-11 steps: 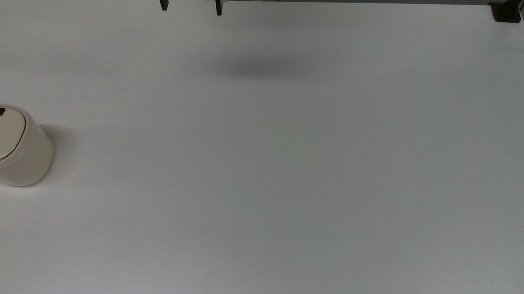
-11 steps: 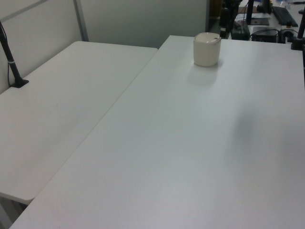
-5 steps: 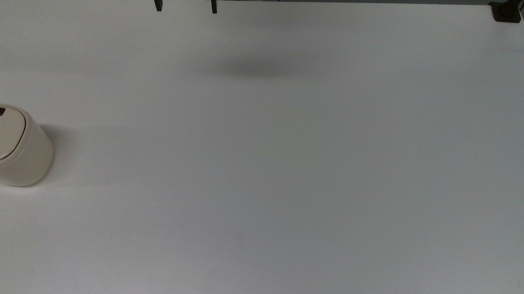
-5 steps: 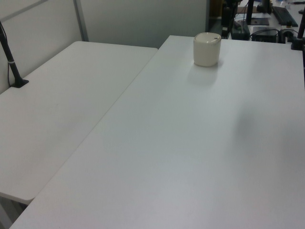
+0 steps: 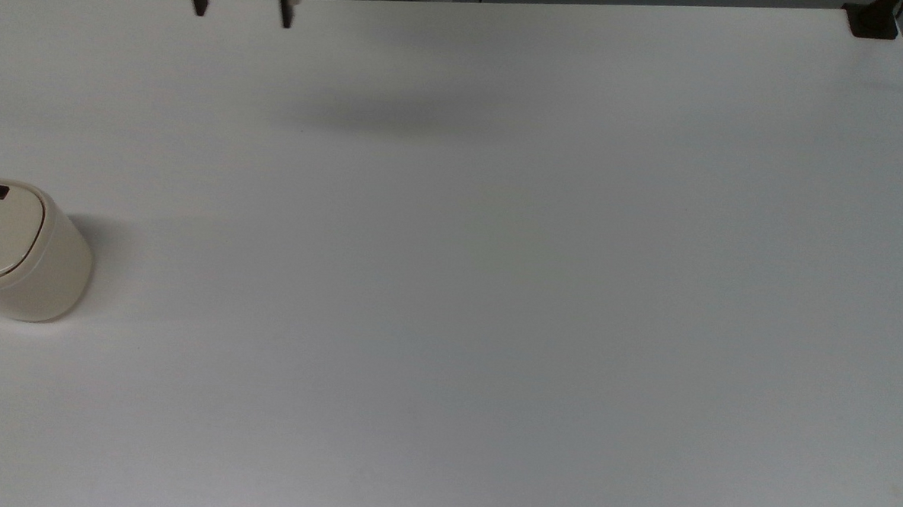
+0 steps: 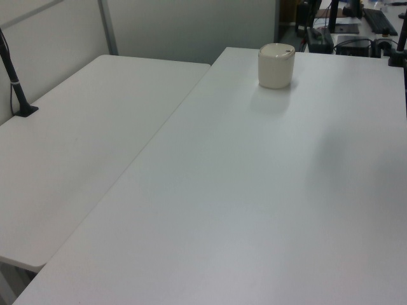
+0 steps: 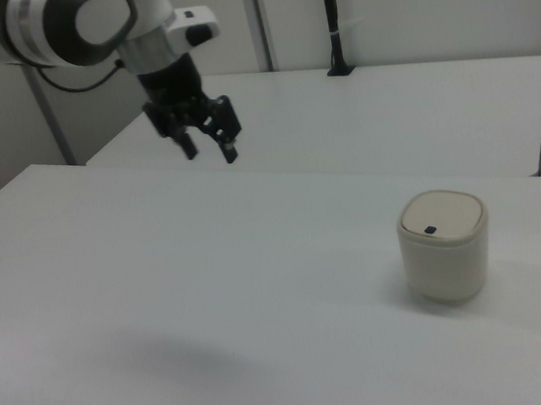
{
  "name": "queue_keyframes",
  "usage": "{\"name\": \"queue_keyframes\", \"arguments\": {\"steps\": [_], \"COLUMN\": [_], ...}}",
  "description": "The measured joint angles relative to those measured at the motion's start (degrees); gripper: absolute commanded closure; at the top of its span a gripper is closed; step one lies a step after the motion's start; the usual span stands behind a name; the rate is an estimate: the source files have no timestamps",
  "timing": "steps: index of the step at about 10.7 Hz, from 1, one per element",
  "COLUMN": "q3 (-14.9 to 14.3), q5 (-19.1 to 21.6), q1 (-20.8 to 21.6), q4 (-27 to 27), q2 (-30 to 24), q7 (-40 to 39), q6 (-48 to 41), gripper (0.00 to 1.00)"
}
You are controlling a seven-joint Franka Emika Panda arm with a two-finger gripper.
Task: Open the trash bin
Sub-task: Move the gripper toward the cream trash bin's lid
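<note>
The trash bin [image 7: 444, 246] sits shut on the white table [image 5: 496, 286], at about nine o'clock in the top view. The gripper [image 7: 207, 143] hangs high, well apart from it, with its two fingers spread wide and nothing between them (the reach comes first). Next it should probably press the small black button [image 5: 0, 193]. I can read no writing.

A broad white desk [image 5: 496, 286] fills the scene, evenly lit, with a soft shadow near its far edge in the top view. A second white desk [image 6: 76, 140] stands just beside it on the left view's left, backed by a pale wall [image 6: 191, 25] and a grey post [image 6: 108, 27].
</note>
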Motion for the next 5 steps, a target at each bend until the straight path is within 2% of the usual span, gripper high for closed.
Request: {"name": "queue_keyframes", "arguments": {"steps": [2,5], "q3": [-0.6,-3.7], "q5": [0.0,0.3], "q1": [-3.1,-5.8], "q4": [0.0,-0.2], "q2": [1.4,6.0], "q7": [0.0,-0.3], "q6": [5.3,15.4], "gripper": [0.92,0.99]}}
